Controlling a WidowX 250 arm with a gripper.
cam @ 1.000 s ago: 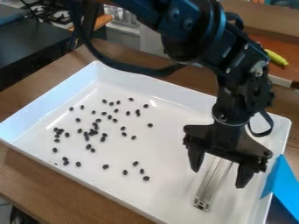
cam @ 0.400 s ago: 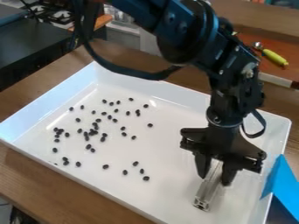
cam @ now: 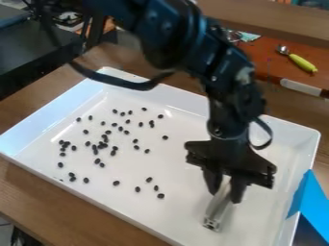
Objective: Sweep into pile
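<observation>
- The gripper (cam: pixel 224 196) is over the right part of the white tray (cam: pixel 186 218), its fingers closed around the metal bar (cam: pixel 217 211).
- The bar's near end points toward the tray's near side.
- Black beans (cam: pixel 116 183) lie scattered left of the bar, thickest around the tray's left half.
</observation>
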